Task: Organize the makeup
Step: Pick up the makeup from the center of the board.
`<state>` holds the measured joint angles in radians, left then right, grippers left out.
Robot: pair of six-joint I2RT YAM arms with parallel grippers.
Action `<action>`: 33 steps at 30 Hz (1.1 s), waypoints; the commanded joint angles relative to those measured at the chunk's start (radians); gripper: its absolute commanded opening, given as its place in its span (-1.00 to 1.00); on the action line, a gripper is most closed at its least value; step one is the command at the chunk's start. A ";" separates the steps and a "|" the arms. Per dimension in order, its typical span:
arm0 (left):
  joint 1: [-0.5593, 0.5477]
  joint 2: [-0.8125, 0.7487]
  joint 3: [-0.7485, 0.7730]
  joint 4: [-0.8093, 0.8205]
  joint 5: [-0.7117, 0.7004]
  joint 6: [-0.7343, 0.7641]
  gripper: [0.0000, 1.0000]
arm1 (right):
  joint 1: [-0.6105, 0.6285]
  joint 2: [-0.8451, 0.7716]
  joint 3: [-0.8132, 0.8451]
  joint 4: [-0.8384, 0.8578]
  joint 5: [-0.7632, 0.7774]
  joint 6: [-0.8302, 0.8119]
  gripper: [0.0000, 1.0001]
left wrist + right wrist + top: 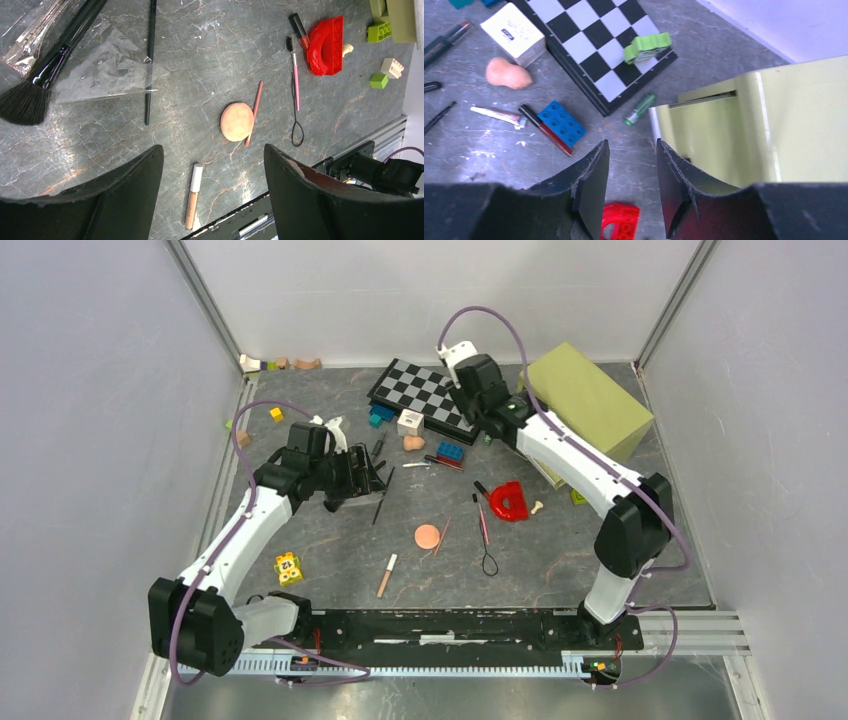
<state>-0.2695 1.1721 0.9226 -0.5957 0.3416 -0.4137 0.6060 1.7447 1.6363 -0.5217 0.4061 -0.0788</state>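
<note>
Though blocked overhead, big brush [52, 62] shows in L-wrist cam.

left arm [235, 540] reaches forward and bends inward, left gripper [212, 150] tilted down, fingers spread wide and empty. right arm [570, 455] stretches far forward, right gripper [631, 145] angled down, a narrow empty gap between its fingers.
</note>
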 commanded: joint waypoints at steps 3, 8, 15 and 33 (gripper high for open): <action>0.010 -0.024 0.005 0.027 0.004 0.033 0.60 | 0.063 0.104 0.025 0.024 0.106 0.186 -0.12; 0.013 -0.022 0.005 0.027 0.012 0.032 0.60 | 0.080 0.194 0.031 0.038 0.179 0.250 -0.14; 0.018 -0.023 0.005 0.027 0.023 0.032 0.60 | 0.080 0.294 0.029 0.059 0.274 0.313 -0.16; 0.029 -0.020 0.000 0.033 0.047 0.026 0.60 | 0.009 0.397 -0.032 0.192 0.406 0.447 -0.06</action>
<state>-0.2481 1.1698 0.9226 -0.5949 0.3511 -0.4137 0.6415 2.1292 1.6089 -0.4042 0.7670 0.3164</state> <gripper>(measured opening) 0.797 0.462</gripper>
